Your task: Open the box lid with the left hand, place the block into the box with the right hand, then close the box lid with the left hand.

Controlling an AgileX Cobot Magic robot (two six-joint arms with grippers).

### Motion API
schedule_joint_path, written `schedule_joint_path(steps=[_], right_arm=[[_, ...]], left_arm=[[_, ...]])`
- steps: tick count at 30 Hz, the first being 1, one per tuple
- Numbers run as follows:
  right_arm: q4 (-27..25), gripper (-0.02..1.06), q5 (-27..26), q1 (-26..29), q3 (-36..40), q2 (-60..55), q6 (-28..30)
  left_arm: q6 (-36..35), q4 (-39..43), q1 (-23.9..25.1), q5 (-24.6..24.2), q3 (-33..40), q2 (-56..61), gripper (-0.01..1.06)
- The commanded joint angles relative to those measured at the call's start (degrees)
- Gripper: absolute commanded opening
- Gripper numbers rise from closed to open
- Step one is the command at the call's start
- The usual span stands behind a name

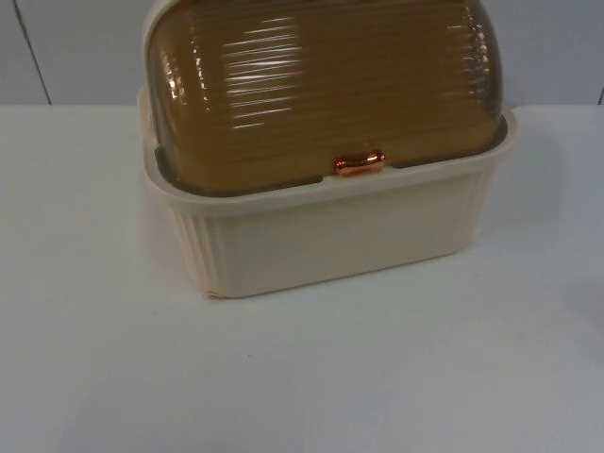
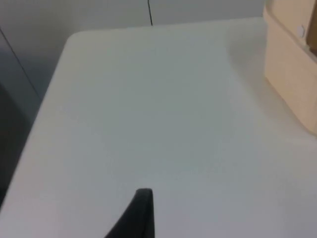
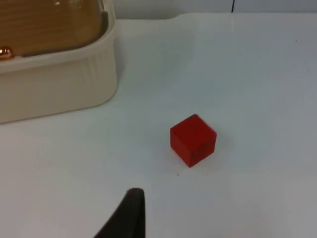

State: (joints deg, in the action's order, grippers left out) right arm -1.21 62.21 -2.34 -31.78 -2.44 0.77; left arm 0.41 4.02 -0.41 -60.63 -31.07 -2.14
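Cream plastic forms the body of the box (image 1: 330, 241), which stands on the white table (image 1: 302, 377) toward its far edge, in front of the grey partition wall (image 1: 75, 47). Vertical ribs show at the corners of the box. An amber, see-through lid (image 1: 321, 85) with horizontal ridges arches over the box and sits down on the rim; the lid is closed. A small copper-coloured handle (image 1: 359, 162) is fixed at the middle of the lid's front edge, just above the rim.

Left wrist view: one black fingertip (image 2: 141, 213) of the left gripper stands over bare table surface. A cream corner of the box is visible at the edge of that view, well apart from the fingertip. Whether the left gripper's fingers are spread or pressed together cannot be told.

Right wrist view: one black fingertip (image 3: 130, 213) of the right gripper stands over the table. A red block (image 3: 193, 139) rests on the table surface, apart from the box and near the fingertip but not touching it. The block sits flat, with one corner turned toward the camera. The box, the closed lid and the copper handle appear beyond the block. Whether the right gripper's fingers are spread or pressed together cannot be told.
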Motion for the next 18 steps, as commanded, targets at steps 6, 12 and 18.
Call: schedule_joint_path(steps=[6,12,18], right_arm=[[7.03,1.04,-6.09,-0.15,-9.65,-12.4,-0.77],[12.23,1.04,-17.25,-0.15,-11.33,-21.69,-6.83],[13.37,1.04,-20.41,-0.15,-12.76,-31.39,-9.41]], left_arm=[[-4.09,3.78,0.05,12.4,-5.18,-10.17,1.05],[-5.57,3.56,0.05,20.14,-5.18,-18.44,1.05],[-5.57,2.77,0.05,23.52,-5.41,-27.48,1.05]])
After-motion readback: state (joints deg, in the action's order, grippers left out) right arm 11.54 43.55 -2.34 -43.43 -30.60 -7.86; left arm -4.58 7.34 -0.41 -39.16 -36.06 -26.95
